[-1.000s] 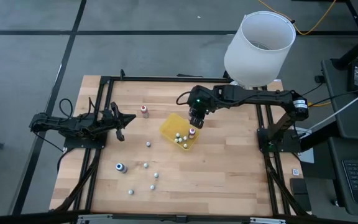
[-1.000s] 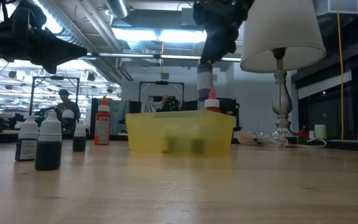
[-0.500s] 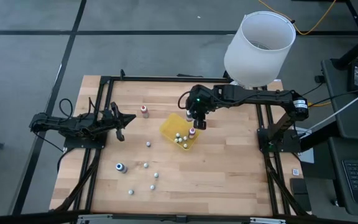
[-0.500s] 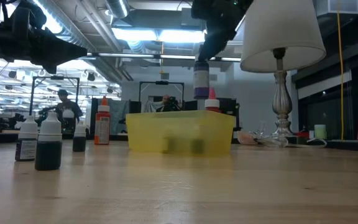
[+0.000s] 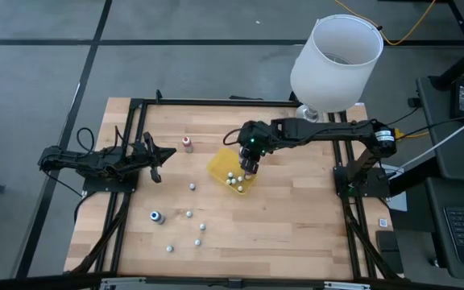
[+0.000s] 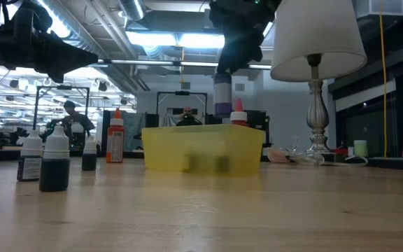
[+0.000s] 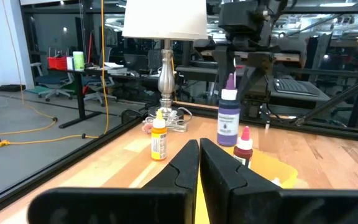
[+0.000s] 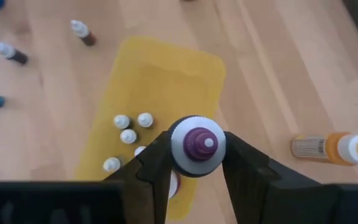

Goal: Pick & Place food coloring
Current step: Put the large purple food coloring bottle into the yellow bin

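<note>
Purple-capped food coloring bottle point(image 8: 196, 144) hangs upright in the right hand point(image 5: 250, 163), whose two fingers are closed partway on its neck just under the cap. The hand holds it above the yellow tray point(image 5: 218, 167), over the tray's far right part; judging by the task, it is carried upright so it can be lowered to stand among the bottles already there. Several white-capped bottles point(image 8: 128, 128) stand in the tray, and a red-capped one point(image 6: 238, 115) stands just beside the hanging bottle, so the drop spot is tight and a careless descent could knock a neighbour.

An orange bottle point(image 8: 331, 148) stands on the desk point(image 5: 296, 209) just outside the tray. More bottles point(image 5: 185, 226) wait scattered on the near left of the desk, one standing alone point(image 5: 187, 143) on the far side. The left hand point(image 5: 156, 156) rests at the left edge, fingers pressed together and empty. A lamp point(image 5: 334, 60) stands at the far right.
</note>
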Controlling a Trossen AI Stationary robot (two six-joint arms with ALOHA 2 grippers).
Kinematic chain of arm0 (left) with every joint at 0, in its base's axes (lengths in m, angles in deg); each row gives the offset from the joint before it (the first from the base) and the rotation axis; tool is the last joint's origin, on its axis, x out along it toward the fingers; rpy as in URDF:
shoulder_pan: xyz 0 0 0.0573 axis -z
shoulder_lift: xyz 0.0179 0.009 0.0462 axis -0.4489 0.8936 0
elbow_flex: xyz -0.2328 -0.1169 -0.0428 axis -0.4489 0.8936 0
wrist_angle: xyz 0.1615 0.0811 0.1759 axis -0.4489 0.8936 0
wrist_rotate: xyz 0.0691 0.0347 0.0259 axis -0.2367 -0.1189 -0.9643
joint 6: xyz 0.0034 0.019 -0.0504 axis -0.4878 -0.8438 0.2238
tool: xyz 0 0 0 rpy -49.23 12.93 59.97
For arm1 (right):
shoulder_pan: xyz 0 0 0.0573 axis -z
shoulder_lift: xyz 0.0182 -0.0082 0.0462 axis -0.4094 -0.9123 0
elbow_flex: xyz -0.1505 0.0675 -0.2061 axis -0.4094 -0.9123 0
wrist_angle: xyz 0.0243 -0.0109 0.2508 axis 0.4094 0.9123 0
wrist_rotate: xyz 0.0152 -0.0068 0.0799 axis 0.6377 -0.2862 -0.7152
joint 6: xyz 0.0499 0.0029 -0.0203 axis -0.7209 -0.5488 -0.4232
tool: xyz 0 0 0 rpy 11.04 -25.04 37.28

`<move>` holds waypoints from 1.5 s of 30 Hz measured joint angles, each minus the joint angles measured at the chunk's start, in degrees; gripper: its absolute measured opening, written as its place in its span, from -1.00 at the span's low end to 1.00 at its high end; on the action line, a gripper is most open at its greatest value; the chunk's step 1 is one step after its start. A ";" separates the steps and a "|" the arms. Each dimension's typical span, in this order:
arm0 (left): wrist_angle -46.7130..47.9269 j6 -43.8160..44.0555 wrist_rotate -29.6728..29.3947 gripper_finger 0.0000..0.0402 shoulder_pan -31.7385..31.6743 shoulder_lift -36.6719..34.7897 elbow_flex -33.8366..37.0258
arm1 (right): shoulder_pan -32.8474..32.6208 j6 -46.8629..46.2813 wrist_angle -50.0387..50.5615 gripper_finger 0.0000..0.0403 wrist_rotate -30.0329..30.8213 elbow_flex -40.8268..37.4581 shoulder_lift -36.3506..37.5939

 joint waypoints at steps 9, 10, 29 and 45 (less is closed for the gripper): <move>0.00 0.00 0.02 -0.96 0.02 0.00 0.00 | -2.54 -5.92 -2.68 -0.38 5.37 0.00 -3.61; 0.00 0.00 0.00 -0.96 0.00 0.00 0.00 | -2.80 -6.57 -3.08 -0.38 5.37 0.00 -4.01; 0.00 0.00 0.00 -0.95 0.02 0.00 0.01 | -5.73 -13.41 -10.45 -0.38 8.86 -9.10 -5.06; 0.00 0.00 0.00 -0.96 0.00 0.00 0.01 | -5.81 -13.13 -16.05 -0.37 9.39 -13.25 -5.05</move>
